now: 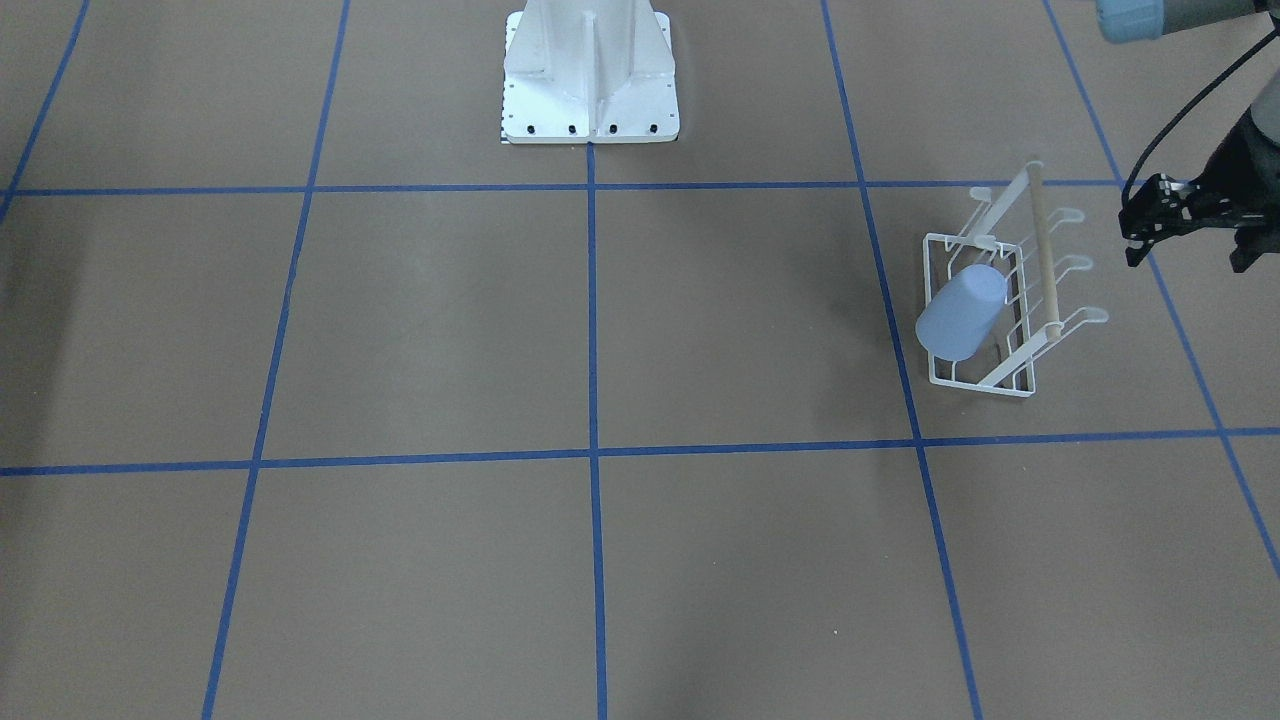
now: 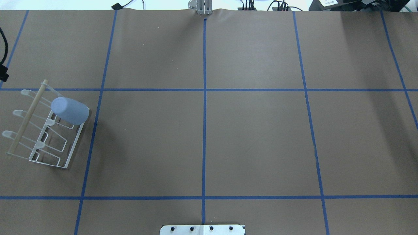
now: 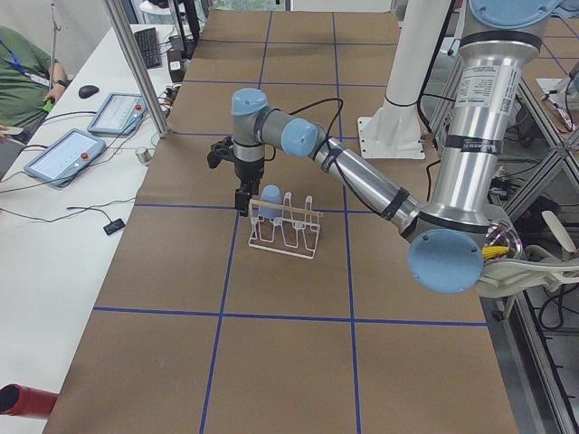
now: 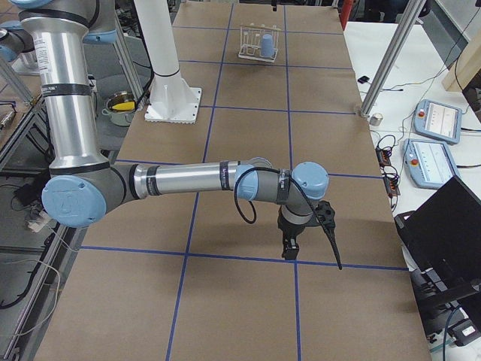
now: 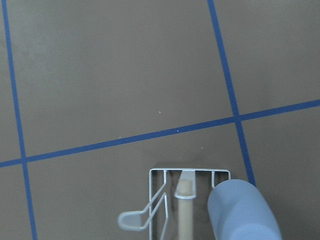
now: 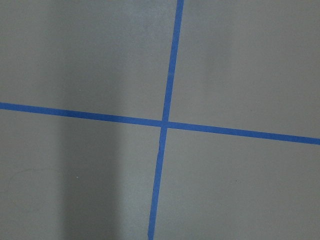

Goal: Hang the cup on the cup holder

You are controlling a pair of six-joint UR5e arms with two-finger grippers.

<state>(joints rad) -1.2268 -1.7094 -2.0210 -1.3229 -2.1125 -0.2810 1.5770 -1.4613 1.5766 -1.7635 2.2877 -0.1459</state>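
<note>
The pale blue cup (image 1: 960, 315) hangs tilted, upside down, on a prong of the white wire cup holder (image 1: 1042, 250), on the side away from the wooden rod. It also shows in the overhead view (image 2: 70, 111) on the holder (image 2: 70, 153), and in the left wrist view (image 5: 242, 210). My left gripper (image 1: 1188, 262) is open and empty, apart from the holder, beyond its rod side. My right gripper (image 4: 289, 248) hangs low over bare table far from the holder; it is open.
The white robot base (image 1: 590, 80) stands at the table's middle edge. Blue tape lines (image 2: 204, 98) grid the brown table. A side table with tablets (image 3: 68, 154) and a seated person (image 3: 18, 81) lie beyond the holder's end.
</note>
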